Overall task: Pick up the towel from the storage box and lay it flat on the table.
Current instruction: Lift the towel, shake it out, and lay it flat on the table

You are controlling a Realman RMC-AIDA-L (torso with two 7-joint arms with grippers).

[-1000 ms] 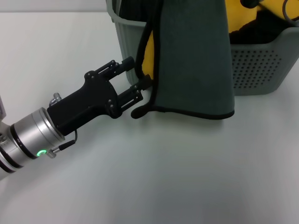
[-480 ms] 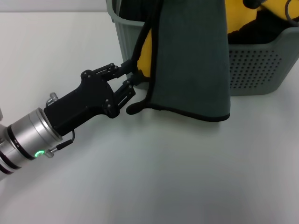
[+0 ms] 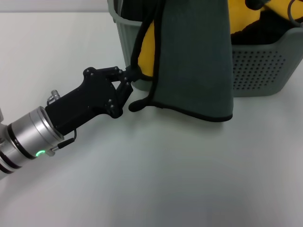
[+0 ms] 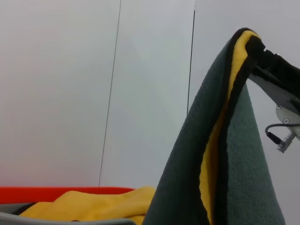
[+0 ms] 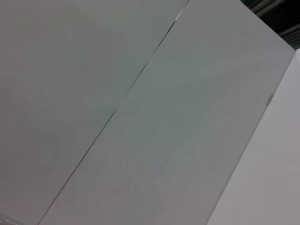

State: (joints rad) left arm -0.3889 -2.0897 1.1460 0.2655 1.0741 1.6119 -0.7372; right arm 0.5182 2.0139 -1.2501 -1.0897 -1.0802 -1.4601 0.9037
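The towel (image 3: 194, 61) hangs in front of the grey-green storage box (image 3: 265, 66), dark grey-green face outward, a yellow strip showing at its left fold. Its lower black edge is just above the white table (image 3: 165, 175). My left gripper (image 3: 129, 78) is shut on the towel's black-piped left edge, close to the box's front wall. In the left wrist view the towel (image 4: 234, 164) hangs from its top corner, which my right gripper (image 4: 257, 47) pinches shut high above.
Other yellow black-edged cloths (image 3: 246, 16) lie inside the storage box; they also show in the left wrist view (image 4: 93, 206). The right wrist view shows only plain wall panels. White table surface extends to the left and front of the box.
My left gripper's fingers have closed on the towel's left edge and drawn a little toward the box. The towel's lower left corner has shifted slightly.
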